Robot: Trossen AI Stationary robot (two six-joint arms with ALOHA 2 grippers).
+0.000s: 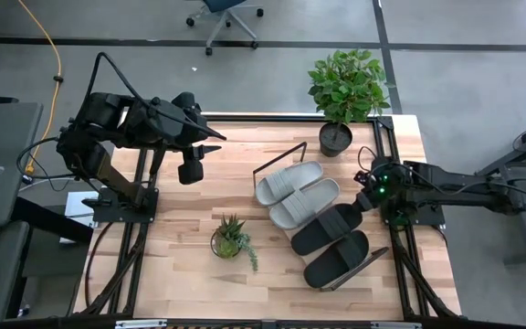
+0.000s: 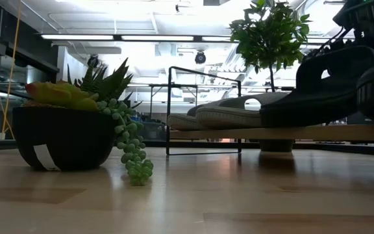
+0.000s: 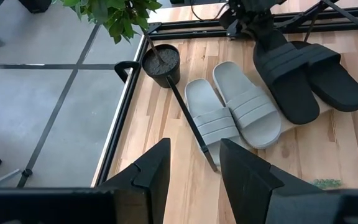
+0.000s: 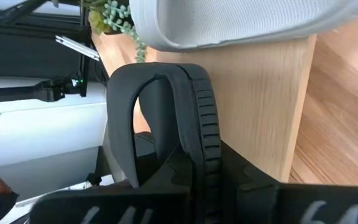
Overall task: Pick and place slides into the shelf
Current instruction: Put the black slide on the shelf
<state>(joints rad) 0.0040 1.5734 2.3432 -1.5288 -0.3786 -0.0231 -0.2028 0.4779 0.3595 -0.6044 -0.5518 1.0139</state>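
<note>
Four slides lie side by side on the slanted light-wood shelf (image 1: 359, 271): two grey slides (image 1: 289, 180) (image 1: 304, 201) and two black slides (image 1: 327, 228) (image 1: 336, 258). My right gripper (image 1: 365, 203) reaches in from the table's right edge and is shut on the black slide beside the grey pair (image 3: 284, 68). My left gripper (image 3: 194, 180) is open and hangs above the table's far left part (image 1: 190, 169), holding nothing. In the low view the slides (image 2: 239, 110) rest sole-down on the shelf board (image 2: 284, 133). My right gripper holds the black slide by the end toward the table's right edge (image 4: 207, 124), close to the strap (image 4: 122, 106). The two fingers are shut at that end of the slide. The fingers come slanting down from the table's right, along the slide. Its other end lies on the shelf board.
A tall potted plant (image 1: 345, 91) stands at the far edge behind the shelf. A small succulent in a dark bowl (image 1: 231, 239) sits left of the shelf, toward the near edge. The shelf's black wire frame (image 1: 281, 155) sticks up at its far-left end. Bare wood lies between the succulent and my left arm.
</note>
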